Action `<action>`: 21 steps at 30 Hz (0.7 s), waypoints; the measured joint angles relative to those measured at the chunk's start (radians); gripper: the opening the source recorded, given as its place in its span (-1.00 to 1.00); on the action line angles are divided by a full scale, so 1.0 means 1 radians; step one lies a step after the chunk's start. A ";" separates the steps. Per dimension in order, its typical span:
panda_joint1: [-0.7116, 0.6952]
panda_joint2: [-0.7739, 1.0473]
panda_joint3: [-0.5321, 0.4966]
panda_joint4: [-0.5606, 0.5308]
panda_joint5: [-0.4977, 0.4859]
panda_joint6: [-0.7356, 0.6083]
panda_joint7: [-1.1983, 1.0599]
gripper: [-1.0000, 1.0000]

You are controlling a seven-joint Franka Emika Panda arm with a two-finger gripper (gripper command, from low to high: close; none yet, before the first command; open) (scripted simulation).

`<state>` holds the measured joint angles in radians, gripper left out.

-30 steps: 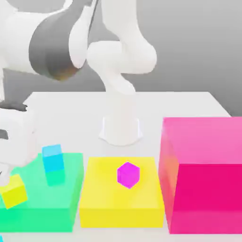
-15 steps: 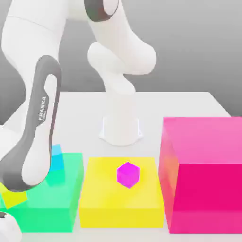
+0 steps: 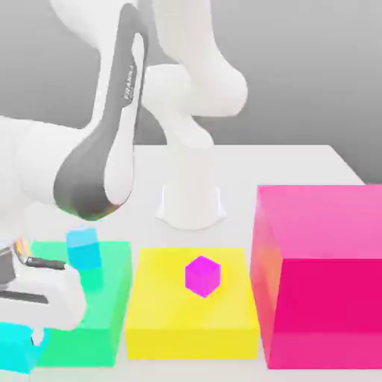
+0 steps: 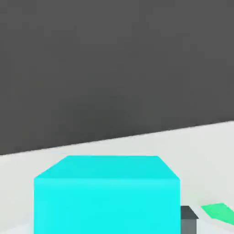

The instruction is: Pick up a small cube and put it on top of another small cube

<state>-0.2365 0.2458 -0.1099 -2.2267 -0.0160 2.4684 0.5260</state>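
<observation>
at the exterior view's lower left, my end effector (image 3: 21, 345) is clamped on 1 cyan cube (image 3: 15, 351), held beside the green block (image 3: 104, 298). a 2nd cyan cube (image 3: 83, 248) sits on that block. the magenta cube (image 3: 202, 275) rests on the yellow block (image 3: 190, 321), between green and pink block (image 3: 321, 276), on the white counter (image 3: 246, 160).

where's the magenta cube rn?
Exterior view: the magenta cube sits on top of the yellow block, near its middle, between the green block and the big pink block.
</observation>
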 joint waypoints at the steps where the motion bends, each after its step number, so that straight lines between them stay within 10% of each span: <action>1: 0.013 -0.036 0.009 -0.032 -0.013 -0.004 0.007 -1.00; 21: 0.262 -0.547 0.144 -0.605 0.038 0.061 -0.068 -1.00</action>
<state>0.0258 -0.3017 0.0344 -2.8314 0.0220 2.5291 0.4584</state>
